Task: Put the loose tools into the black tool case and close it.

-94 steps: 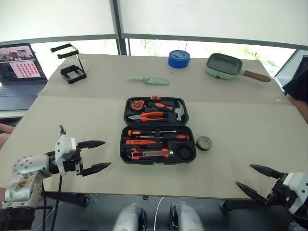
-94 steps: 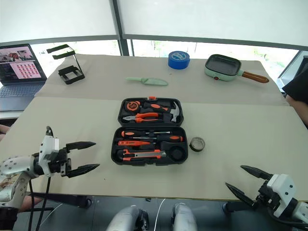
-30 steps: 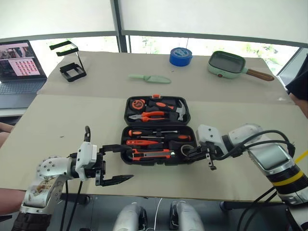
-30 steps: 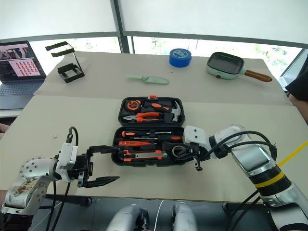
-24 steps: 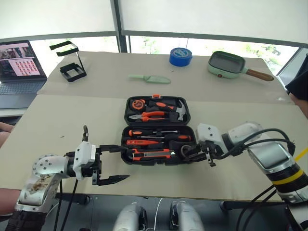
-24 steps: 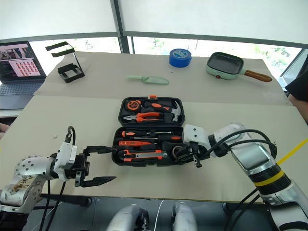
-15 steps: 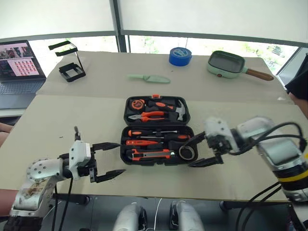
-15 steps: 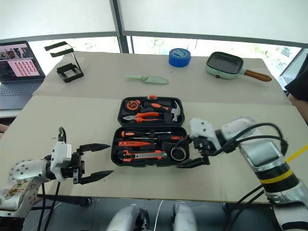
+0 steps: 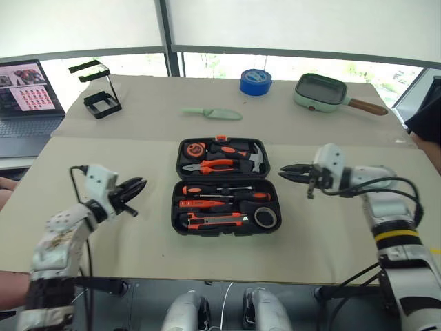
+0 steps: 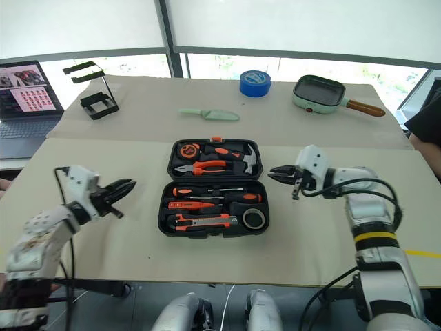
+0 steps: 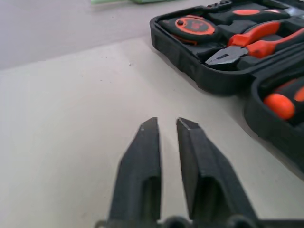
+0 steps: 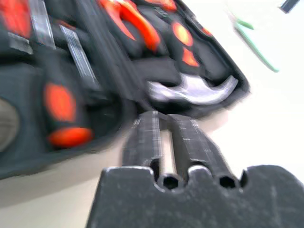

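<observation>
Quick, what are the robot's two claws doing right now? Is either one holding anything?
Left gripper: jaws shut, holding nothing.
Right gripper: jaws shut, holding nothing.

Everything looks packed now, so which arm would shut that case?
Probably both: the left pincer and right pincer, each shut and empty, flank the open case. The right sits nearer the lid.

tool case [image 9: 224, 186]: 1 | tape rolls [image 9: 265, 217]: 2 | pan [image 9: 322, 93]: 1 | green knife [image 9: 212, 113]: 1 | laptop [image 9: 27, 96]: 1
</observation>
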Controlling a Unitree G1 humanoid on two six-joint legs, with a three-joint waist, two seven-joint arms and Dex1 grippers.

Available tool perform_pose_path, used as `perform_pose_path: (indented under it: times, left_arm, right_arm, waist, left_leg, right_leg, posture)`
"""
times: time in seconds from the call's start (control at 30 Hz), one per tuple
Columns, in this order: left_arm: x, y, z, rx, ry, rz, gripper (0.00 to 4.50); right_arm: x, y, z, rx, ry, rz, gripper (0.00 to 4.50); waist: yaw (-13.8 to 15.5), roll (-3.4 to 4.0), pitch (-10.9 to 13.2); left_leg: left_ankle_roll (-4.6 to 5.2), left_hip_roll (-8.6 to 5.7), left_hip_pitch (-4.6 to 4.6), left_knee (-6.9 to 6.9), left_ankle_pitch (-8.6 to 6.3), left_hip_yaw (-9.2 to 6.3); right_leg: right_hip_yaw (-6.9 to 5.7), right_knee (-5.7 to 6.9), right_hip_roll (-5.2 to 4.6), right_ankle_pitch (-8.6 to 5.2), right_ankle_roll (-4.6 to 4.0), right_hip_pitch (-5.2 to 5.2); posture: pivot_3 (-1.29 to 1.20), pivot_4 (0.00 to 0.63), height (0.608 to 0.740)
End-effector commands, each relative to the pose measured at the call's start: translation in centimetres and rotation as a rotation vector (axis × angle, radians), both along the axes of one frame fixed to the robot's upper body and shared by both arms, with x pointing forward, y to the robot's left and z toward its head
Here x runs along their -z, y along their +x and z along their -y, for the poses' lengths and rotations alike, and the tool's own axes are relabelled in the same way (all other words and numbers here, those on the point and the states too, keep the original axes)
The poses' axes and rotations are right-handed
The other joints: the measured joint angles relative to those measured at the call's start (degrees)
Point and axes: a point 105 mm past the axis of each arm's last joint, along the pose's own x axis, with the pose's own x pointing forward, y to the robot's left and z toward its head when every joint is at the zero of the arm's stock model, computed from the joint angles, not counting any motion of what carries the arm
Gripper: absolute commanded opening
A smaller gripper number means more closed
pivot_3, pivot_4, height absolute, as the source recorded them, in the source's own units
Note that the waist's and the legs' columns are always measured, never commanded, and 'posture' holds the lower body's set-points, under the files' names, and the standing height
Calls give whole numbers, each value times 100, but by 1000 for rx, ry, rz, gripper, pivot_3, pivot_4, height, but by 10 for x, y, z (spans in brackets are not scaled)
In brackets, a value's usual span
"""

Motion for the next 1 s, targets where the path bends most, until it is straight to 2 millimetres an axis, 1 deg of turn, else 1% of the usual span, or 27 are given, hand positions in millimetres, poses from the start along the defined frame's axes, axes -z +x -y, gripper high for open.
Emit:
perform_pose_path:
  times: [0.03,0.1,0.17,0.3,0.43,0.53,0.63,0.7,0.77,0.8,0.83,0.87,0.9,0.93,0.97,1.0]
  left_arm:
    - [3,6,14,57,49,-5,20]
    - [5,8,16,74,70,-6,20]
    - [10,9,21,109,74,-27,20]
    - [15,4,35,211,108,-45,20]
    - [12,4,39,247,97,-22,20]
    - [13,-1,42,287,96,-23,20]
    - [16,-11,39,307,125,-46,20]
    - [15,-15,36,303,126,-53,20]
    - [13,-19,28,259,81,-100,20]
    - [9,-21,25,250,88,-98,259]
    - [3,-23,22,235,90,-85,521]
    - [-6,-24,21,228,75,-67,684]
    - [-17,-27,18,207,25,-60,1045]
    - [-26,-30,13,193,-18,-72,1439]
    - [-35,-35,8,190,-48,-84,1788]
    - [-41,-38,-1,175,-43,-103,2190]
  right_arm:
    - [2,8,-6,11,-30,44,0]
    - [7,8,-10,-5,-33,22,0]
    - [7,5,-18,-45,-13,8,0]
    - [13,-14,-34,-169,13,-80,0]
    - [17,-31,-42,-221,17,-138,0]
    - [17,-41,-45,-224,29,-138,0]
    - [17,-48,-43,-197,35,-139,0]
    - [21,-48,-34,-152,28,-154,0]
    - [18,-47,-21,-82,56,-172,0]
    - [16,-50,-13,-62,66,-205,0]
    - [11,-51,-5,-40,61,-183,0]
    - [7,-54,3,-16,65,-195,288]
    - [2,-59,12,-7,58,-194,579]
    - [0,-65,20,3,63,-235,823]
    - [-4,-74,25,-7,66,-275,1172]
    - [-17,-70,30,36,88,-221,1513]
  waist:
    - [-58,-1,1]
    - [-110,-1,1]
    - [-131,-1,1]
    - [-131,0,1]
    - [-109,0,1]
    - [-91,0,1]
    - [-92,0,1]
    - [-94,0,1]
    - [-92,0,1]
    - [-92,0,1]
    - [-86,0,1]
    - [-73,1,2]
    - [-62,0,2]
    - [-47,0,3]
    - [-36,0,4]
    - [-28,-2,6]
  left_leg:
    - [-5,1,0,-2,5,0]
    - [-7,1,7,-9,8,1]
    - [-8,7,10,-12,9,1]
    - [-13,13,12,-14,12,0]
    - [-13,13,11,-14,11,-4]
    - [-13,12,8,-16,11,-13]
    - [-13,12,6,-19,10,-14]
    - [-16,11,7,-23,8,-16]
    - [-29,8,7,-23,1,-15]
    - [-29,8,7,-23,1,-16]
    - [-29,8,6,-23,1,-16]
    - [-28,8,4,-23,1,-18]
    - [-28,7,2,-23,1,-23]
    - [-29,7,0,-23,0,-29]
    - [-29,5,-6,-22,-1,-30]
    - [-28,6,-12,-22,-2,-41]
  right_leg:
    - [1,-2,5,0,-1,-1]
    - [6,3,6,-1,-4,-1]
    - [7,0,14,-3,-6,0]
    - [8,0,21,-5,-10,-2]
    - [8,2,3,-5,-11,-5]
    - [7,1,-14,-5,-11,-6]
    - [5,0,-29,-5,-12,-9]
    - [5,0,-37,-6,-14,-10]
    - [3,1,-38,-6,-13,-10]
    - [5,1,-40,-6,-13,-9]
    - [5,1,-40,-6,-13,-9]
    - [6,0,-42,-6,-13,-10]
    - [8,1,-46,-6,-13,-10]
    - [9,-1,-49,-6,-13,-8]
    - [7,-3,-48,-6,-12,-12]
    - [8,-5,-51,-6,-12,-12]
  posture:
    - [0,150,740]
    - [0,150,740]
    - [0,150,740]
    - [0,150,740]
    - [0,150,740]
    - [0,150,740]
    - [0,150,740]
    - [0,150,740]
    - [0,150,740]
    - [0,150,740]
    - [0,150,740]
    - [0,150,740]
    - [0,150,740]
    - [0,150,740]
    - [0,150,740]
    - [0,150,740]
